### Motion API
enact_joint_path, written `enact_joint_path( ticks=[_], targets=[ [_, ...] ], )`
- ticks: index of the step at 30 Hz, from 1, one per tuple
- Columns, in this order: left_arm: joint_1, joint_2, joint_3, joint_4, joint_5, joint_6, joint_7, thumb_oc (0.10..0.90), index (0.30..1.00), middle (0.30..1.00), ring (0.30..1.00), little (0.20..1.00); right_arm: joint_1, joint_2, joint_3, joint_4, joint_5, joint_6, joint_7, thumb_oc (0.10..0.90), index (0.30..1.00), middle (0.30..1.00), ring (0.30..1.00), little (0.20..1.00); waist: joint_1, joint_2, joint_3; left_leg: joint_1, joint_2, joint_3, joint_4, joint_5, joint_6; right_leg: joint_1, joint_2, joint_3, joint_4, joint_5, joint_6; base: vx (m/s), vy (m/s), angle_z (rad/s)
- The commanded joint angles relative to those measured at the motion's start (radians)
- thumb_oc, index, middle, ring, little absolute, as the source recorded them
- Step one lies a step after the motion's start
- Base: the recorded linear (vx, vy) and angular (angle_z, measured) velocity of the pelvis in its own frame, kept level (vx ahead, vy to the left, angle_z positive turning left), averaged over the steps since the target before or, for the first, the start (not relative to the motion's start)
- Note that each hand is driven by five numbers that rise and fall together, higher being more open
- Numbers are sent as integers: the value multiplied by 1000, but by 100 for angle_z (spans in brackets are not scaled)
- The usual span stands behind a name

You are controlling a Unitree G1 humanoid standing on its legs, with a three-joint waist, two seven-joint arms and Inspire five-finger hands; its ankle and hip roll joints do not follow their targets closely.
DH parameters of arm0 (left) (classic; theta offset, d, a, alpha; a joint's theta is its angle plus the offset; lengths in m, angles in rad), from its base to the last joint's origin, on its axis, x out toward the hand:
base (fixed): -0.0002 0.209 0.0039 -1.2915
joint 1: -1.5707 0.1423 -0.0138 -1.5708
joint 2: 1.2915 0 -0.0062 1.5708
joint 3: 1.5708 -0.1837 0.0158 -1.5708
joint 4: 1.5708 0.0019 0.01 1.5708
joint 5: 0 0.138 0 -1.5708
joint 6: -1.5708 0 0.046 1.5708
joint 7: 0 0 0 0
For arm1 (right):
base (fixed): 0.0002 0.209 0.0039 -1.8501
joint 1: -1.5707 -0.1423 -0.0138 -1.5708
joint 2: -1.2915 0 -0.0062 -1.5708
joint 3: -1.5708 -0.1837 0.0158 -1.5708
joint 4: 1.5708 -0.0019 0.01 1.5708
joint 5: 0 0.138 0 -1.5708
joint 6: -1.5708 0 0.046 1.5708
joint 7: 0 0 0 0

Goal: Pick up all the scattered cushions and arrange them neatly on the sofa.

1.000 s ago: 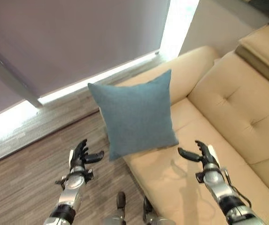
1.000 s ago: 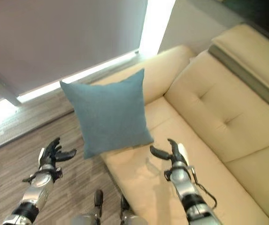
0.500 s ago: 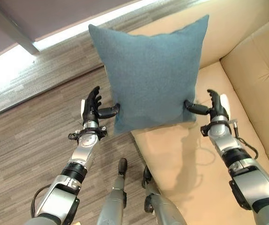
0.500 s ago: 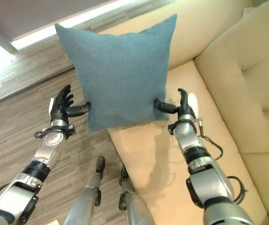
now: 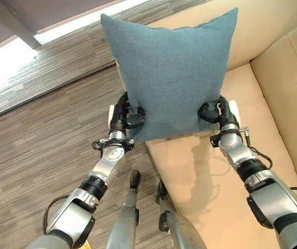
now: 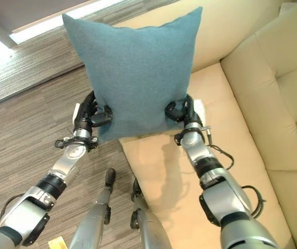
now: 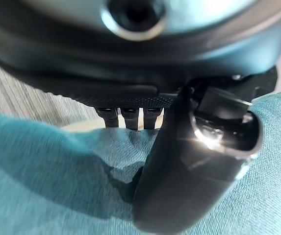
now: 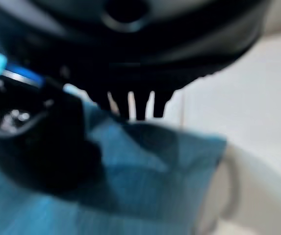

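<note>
From my left eye, I am reaching around the blue cushion (image 5: 171,72) resting on the near end of the beige sofa (image 5: 272,98), its lower edge lying on the seat. My left hand (image 5: 123,115) is open around the cushion's lower corner on the side away from the sofa's backrest, thumb on the front and fingers curling behind. My right hand (image 5: 216,111) is open around the lower corner nearer the backrest in the same way.

From my right eye, the cushion is covering part of the sofa's armrest, and the wooden floor (image 6: 18,119) is running alongside the sofa beneath my left arm.

At my left wrist, my thumb (image 7: 194,166) is in front of the teal cloth, while my fingers are lying behind the fold.

At my right wrist, my thumb (image 8: 32,147) is over the cushion's corner, the pale sofa showing just past it.
</note>
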Motion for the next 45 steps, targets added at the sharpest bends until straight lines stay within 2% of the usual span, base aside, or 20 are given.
enact_joint_path(
  ticks=[1,2,3,4,5,9,16,23,26,27,33,34,36,37,39,40,41,42,43,45],
  targets=[
    [-90,-58,-69,-92,73,-65,-86,800,900,900,900,900,-121,-7,85,-137,87,-108,176,800,900,900,900,900,12,-44,-40,50,-76,13,-13,-95,-18,-70,-50,55,122,-84,84,-3,-13,4],
    [-90,-62,-80,-91,79,-63,-91,800,900,900,900,900,-118,-5,93,-142,106,-111,190,800,900,900,900,900,11,-44,-39,52,-76,14,-13,-95,-18,-69,-50,57,122,-83,85,0,0,0],
    [-90,-62,-80,-91,79,-63,-91,770,855,855,855,855,-118,-5,93,-142,106,-111,190,800,900,900,900,900,11,-44,-39,52,-76,14,-13,-95,-18,-69,-50,57,122,-83,85,0,0,0],
    [-90,-65,-86,-90,82,-62,-97,585,578,578,578,578,-113,1,95,-150,123,-116,201,736,804,804,804,804,10,-45,-39,53,-75,15,-13,-96,-18,-68,-50,58,122,-82,85,0,0,0],
    [-91,-65,-82,-98,83,-63,-94,400,300,300,300,300,-100,9,90,-175,138,-126,204,400,300,300,300,300,6,-43,-38,58,-75,19,-13,-99,-19,-65,-49,62,121,-83,86,0,0,0],
    [-88,-64,-68,-105,78,-65,-90,400,300,300,300,300,-79,23,71,-198,141,-141,192,400,300,300,300,300,3,-40,-38,62,-75,24,-13,-101,-19,-58,-48,65,120,-83,87,-5,13,-4],
    [-35,-61,0,-140,48,-71,-92,400,300,300,300,300,80,69,-38,-320,59,-176,156,400,300,300,300,300,-19,-27,-54,100,-71,38,-13,-118,-13,-20,-51,73,115,-91,89,1,15,-2],
    [136,-82,35,-271,40,-48,-143,400,300,300,300,300,370,111,-193,-508,-81,-180,117,400,300,300,300,300,-54,-27,-97,166,-62,62,-13,-153,1,49,-50,87,95,-100,90,29,27,5],
    [260,-72,59,-344,64,-23,-178,400,300,300,300,300,558,132,-312,-616,-134,-184,105,400,300,300,300,300,-88,-28,-138,221,-55,85,-13,-182,14,103,-44,102,82,-109,91,63,36,-8],
    [263,-72,58,-346,65,-22,-178,400,300,300,300,300,563,132,-314,-620,-135,-182,105,400,300,300,300,300,-86,-29,-139,223,-55,85,-13,-183,14,105,-44,103,81,-109,91,69,36,-10],
    [412,-39,95,-412,101,10,-213,400,300,300,300,300,785,152,-452,-752,-184,-183,94,400,300,300,300,300,-158,-21,-195,321,-35,133,-6,-229,32,174,-32,167,94,-140,83,62,39,-33],
    [459,-32,113,-427,102,17,-221,400,300,300,300,300,838,155,-478,-786,-190,-181,102,400,300,300,300,300,-177,-21,-206,340,-29,155,39,-255,35,197,-31,197,106,-150,76,41,47,-57],
    [461,-31,113,-428,102,17,-221,400,300,300,300,300,841,156,-478,-789,-190,-180,103,400,300,300,300,300,-175,-21,-206,341,-29,157,43,-258,35,198,-30,199,106,-150,76,32,28,-60],
    [509,-20,135,-451,106,23,-228,400,300,300,300,300,877,155,-489,-814,-200,-176,110,400,300,300,300,300,-196,-26,-216,351,-22,178,119,-298,40,217,-21,242,123,-155,70,47,47,-44],
    [549,-20,149,-476,90,15,-214,400,300,300,300,300,889,148,-480,-843,-196,-173,118,400,300,300,300,300,-196,-36,-209,333,-19,131,208,-315,30,232,-10,318,138,-158,64,29,87,-76],
    [549,-20,149,-476,90,15,-214,400,300,300,300,300,889,149,-480,-843,-196,-173,118,400,300,300,300,300,-195,-37,-212,329,-20,132,206,-311,30,228,-11,319,137,-155,64,-15,85,-131],
    [555,-22,149,-480,86,12,-209,400,300,300,300,300,894,145,-479,-849,-197,-175,114,400,300,300,300,300,-190,-37,-208,312,-24,92,212,-306,24,230,-14,332,147,-156,65,17,100,-137],
    [568,-21,154,-494,90,9,-199,400,300,300,300,300,897,137,-478,-860,-198,-174,115,400,300,300,300,300,-179,-38,-216,280,-38,1,195,-285,15,227,-17,363,158,-153,66,18,101,-84],
    [568,-21,154,-494,90,9,-199,400,300,300,300,300,896,138,-479,-860,-198,-174,115,400,300,300,300,300,-180,-39,-218,277,-38,1,192,-281,15,224,-18,363,157,-150,67,47,96,-45],
    [564,-22,161,-499,94,6,-194,400,300,300,300,300,884,129,-473,-866,-203,-175,111,400,300,300,300,300,-165,-37,-219,238,-75,-99,191,-259,10,225,-11,403,162,-148,75,24,89,-46]
  ],
)
